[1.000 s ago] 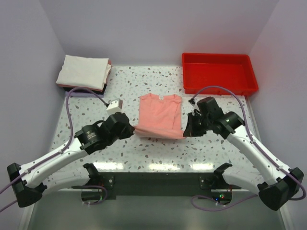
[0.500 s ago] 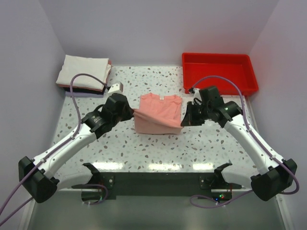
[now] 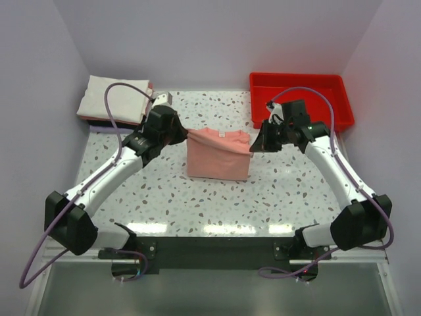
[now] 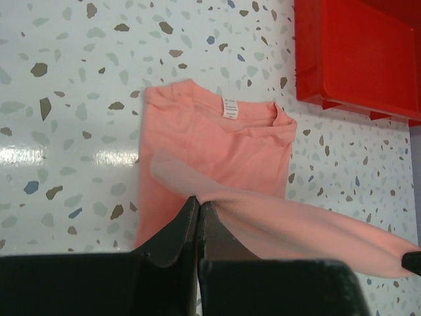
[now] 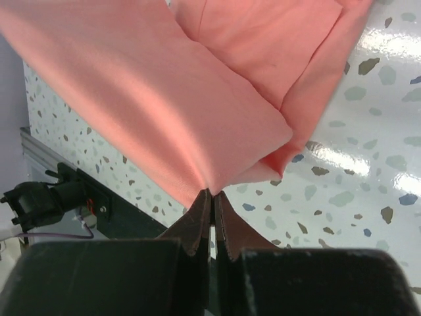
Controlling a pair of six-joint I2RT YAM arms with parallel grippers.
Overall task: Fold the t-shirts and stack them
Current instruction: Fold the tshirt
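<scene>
The salmon-pink t-shirt [image 3: 219, 157] lies in the middle of the table, its lower part lifted and stretched between both grippers. My left gripper [image 3: 184, 134] is shut on the shirt's left bottom corner [image 4: 197, 194]. My right gripper [image 3: 253, 146] is shut on the right bottom corner [image 5: 212, 186]. The lifted hem hangs over the shirt's upper half, whose collar and white neck label [image 4: 229, 108] still lie flat. A stack of folded shirts, white [image 3: 113, 99] on top with black and lavender edges below, sits at the far left.
A red plastic tray [image 3: 301, 99] stands at the back right, close behind my right gripper. The speckled table [image 3: 217, 204] stretches in front of the shirt. Walls close in on the left, right and back.
Both grippers have carried the shirt's bottom hem away from me, up over the shirt toward the collar. The visible shirt has grown shorter as the lower half folds over.
</scene>
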